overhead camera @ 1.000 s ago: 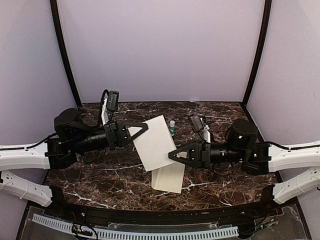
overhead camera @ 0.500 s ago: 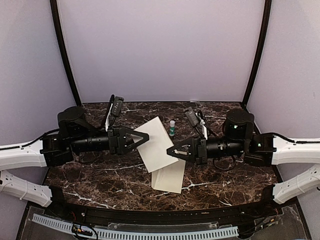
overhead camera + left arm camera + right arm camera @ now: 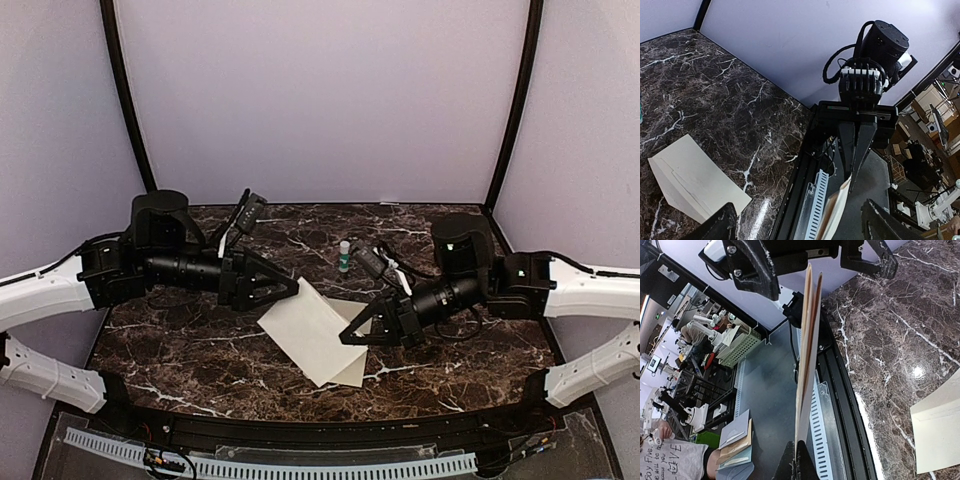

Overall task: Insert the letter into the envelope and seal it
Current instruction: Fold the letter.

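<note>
- Two claws face each other over the dark marble worktop (image 3: 200, 340), one at 9 o'clock and one at 3 o'clock.
- At 3 o'clock, the right claw (image 3: 348, 335) is clenched on one edge of the thin white paper letter (image 3: 807, 365), holding it raised, probably so that one arm alone can steer it.
- At 9 o'clock, the left claw (image 3: 288, 290) is spread wide, grasping nothing, and is judged free to steady the envelope.
- Flat on the worktop lies the cream-beige rectangular paper envelope (image 3: 695, 185), partly beneath the letter.
- Insertion has not begun, and the flap position cannot be told.
- At 12 o'clock of the letter stands a small white bottle (image 3: 344, 255), possibly adhesive for sealing.
</note>
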Controlling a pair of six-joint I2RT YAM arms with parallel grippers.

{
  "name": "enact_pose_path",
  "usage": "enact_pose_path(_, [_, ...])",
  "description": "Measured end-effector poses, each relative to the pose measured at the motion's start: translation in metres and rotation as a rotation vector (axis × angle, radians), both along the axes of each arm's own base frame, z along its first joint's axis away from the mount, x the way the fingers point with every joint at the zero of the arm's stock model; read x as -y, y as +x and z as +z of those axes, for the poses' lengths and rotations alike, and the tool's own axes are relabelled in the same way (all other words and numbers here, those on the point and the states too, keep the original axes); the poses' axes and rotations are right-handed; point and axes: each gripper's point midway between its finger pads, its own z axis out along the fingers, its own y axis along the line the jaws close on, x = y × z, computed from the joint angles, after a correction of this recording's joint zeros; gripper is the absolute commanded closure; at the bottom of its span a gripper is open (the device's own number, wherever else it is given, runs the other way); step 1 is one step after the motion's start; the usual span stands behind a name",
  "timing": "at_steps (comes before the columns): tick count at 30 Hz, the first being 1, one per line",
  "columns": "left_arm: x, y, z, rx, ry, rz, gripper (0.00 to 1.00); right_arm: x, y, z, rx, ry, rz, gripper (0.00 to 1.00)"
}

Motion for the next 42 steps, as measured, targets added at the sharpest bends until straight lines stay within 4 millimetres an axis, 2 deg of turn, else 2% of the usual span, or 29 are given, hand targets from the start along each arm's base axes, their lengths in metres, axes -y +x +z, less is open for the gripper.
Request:
enact_pose_path(8, [0.01,-0.015,-0.01,-0.041,0.012,-0.119,0.24,-0.005,-0.002,-0.013,0.009,-0.049,0.046,1.0])
enact_pose_path(10, [0.011,-0.016,-0.013,-0.049,0.02,-0.131,0.29,-0.006,-0.002,-0.016,0.009,-0.053,0.049,1.0])
enact_pose_path(16, [0.011,-0.023,-0.015,-0.058,0.023,-0.17,0.59,-0.01,0.0,-0.017,0.011,-0.058,0.052,1.0])
enact_pose_path(21, [0.012,-0.028,-0.017,-0.073,0.024,-0.205,0.69,-0.012,0.001,-0.013,0.013,-0.058,0.052,1.0])
enact_pose_path(23, [0.012,-0.029,-0.018,-0.077,0.024,-0.21,0.77,-0.011,0.002,-0.012,0.016,-0.063,0.048,1.0])
enact_pose_path(27, [0.013,-0.031,-0.019,-0.094,0.014,-0.22,0.98,-0.011,0.006,-0.009,0.024,-0.071,0.034,1.0])
enact_pose_path(30, [0.013,-0.031,-0.023,-0.11,0.007,-0.219,1.0,-0.01,0.008,-0.01,0.03,-0.073,0.029,0.99])
enact_pose_path(31, [0.013,-0.031,-0.023,-0.112,0.003,-0.218,1.0,-0.01,0.009,-0.01,0.031,-0.078,0.024,0.86])
enact_pose_path(32, [0.014,-0.031,-0.022,-0.114,-0.001,-0.216,1.0,-0.009,0.011,-0.012,0.031,-0.083,0.016,0.67])
enact_pose_path(34, [0.015,-0.029,-0.019,-0.111,-0.015,-0.21,1.0,-0.008,0.018,-0.012,0.034,-0.087,-0.009,0.44])
enact_pose_path(36, [0.016,-0.027,-0.015,-0.107,-0.033,-0.197,1.0,-0.005,0.026,-0.008,0.045,-0.076,-0.044,0.27])
enact_pose_path(38, [0.016,-0.022,-0.011,-0.095,-0.056,-0.169,1.0,0.0,0.032,0.0,0.059,-0.042,-0.085,0.16])
enact_pose_path(42, [0.012,-0.009,0.001,-0.06,-0.126,-0.07,1.0,0.019,0.042,0.015,0.082,0.056,-0.212,0.09])
